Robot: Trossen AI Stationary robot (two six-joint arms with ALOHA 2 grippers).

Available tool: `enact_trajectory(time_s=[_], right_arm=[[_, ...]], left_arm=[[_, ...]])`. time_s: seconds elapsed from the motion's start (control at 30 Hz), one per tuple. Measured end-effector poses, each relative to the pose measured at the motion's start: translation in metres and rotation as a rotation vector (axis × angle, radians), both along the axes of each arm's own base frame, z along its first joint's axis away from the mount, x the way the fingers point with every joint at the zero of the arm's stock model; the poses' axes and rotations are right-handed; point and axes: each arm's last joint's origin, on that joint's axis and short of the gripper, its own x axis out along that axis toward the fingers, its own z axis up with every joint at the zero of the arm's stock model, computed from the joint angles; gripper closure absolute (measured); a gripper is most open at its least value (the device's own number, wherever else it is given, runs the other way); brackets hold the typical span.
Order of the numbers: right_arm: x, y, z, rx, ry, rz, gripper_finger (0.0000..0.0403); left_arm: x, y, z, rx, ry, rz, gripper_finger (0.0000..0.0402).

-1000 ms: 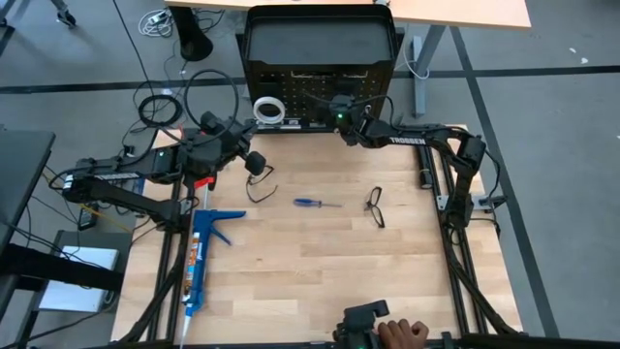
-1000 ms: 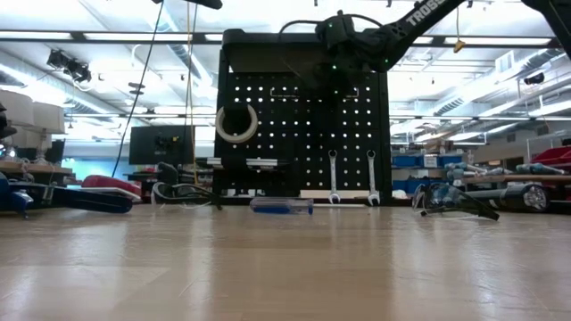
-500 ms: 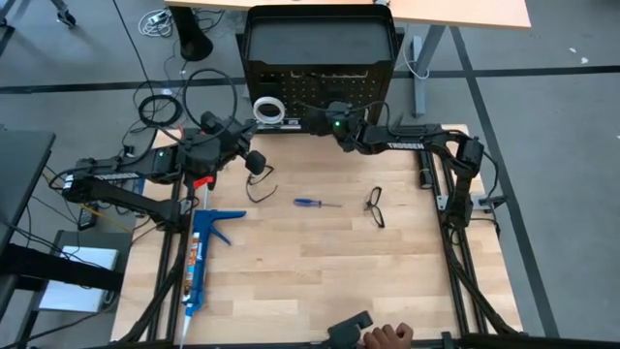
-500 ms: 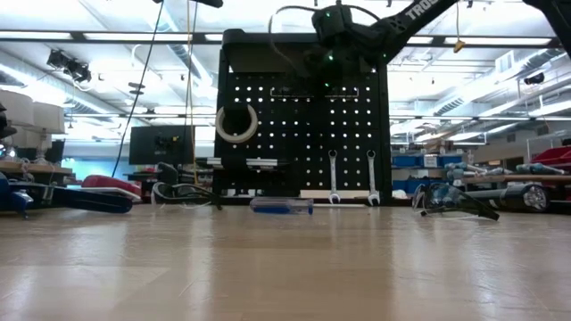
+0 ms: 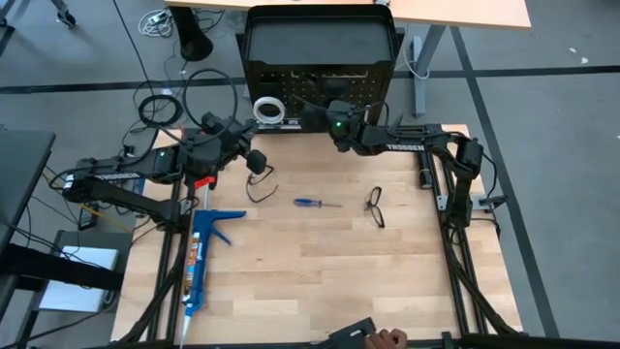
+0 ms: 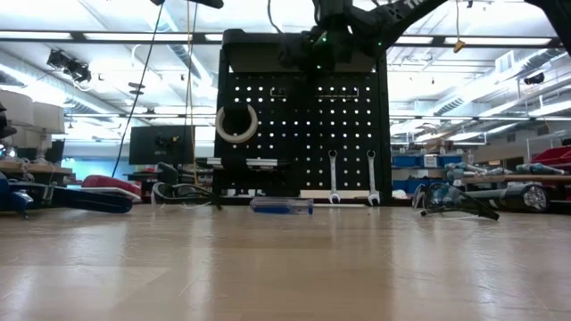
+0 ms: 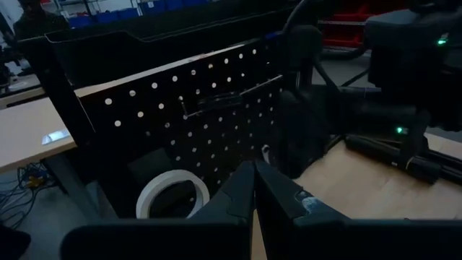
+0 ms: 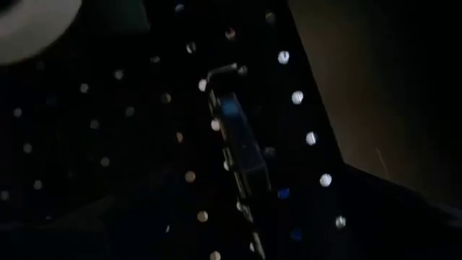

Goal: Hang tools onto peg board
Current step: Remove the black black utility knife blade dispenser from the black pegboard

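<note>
The peg board (image 6: pixel 303 125) stands upright at the table's far edge. On it hang a white tape roll (image 6: pixel 236 123) on a peg and two silver wrenches (image 6: pixel 333 176) (image 6: pixel 371 176) by their top ends. A blue-handled screwdriver (image 5: pixel 315 203) and two pairs of safety glasses (image 5: pixel 376 206) (image 5: pixel 260 186) lie on the table. My right gripper (image 6: pixel 310 46) is open close in front of the board's upper part, facing a hook with a slim dark tool (image 8: pixel 242 155). My left gripper (image 5: pixel 256 161) is shut, raised above the left glasses, with nothing seen in it.
A long blue caulking gun (image 5: pixel 201 257) and a red-handled tool (image 5: pixel 203 182) lie along the table's left side. A person's hand (image 5: pixel 387 339) with a dark object shows at the near edge. Bare wood lies between the screwdriver and the near edge.
My right gripper has moved along the front of the peg board toward the table's left and a little up. The person's hand at the near edge has drawn back toward the picture's bottom.
</note>
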Motion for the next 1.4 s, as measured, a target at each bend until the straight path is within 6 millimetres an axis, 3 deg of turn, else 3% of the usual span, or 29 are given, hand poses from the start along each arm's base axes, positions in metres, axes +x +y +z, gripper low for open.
enact_trajectory(time_s=[0.27,0.77,1.4], right_arm=[[-0.003,-0.005,-0.003,0.056,-0.078,-0.029,0.0028],[-0.016,-0.033,-0.01,0.13,-0.081,0.003,0.0028],[-0.01,-0.026,-0.013,0.185,-0.093,0.108,0.0028]], left_arm=[[0.0,0.0,0.0,0.0,0.0,0.0,0.0383],[0.0,0.0,0.0,0.001,0.0,0.0,0.0383],[0.0,0.0,0.0,-0.003,-0.005,0.001,0.0383]])
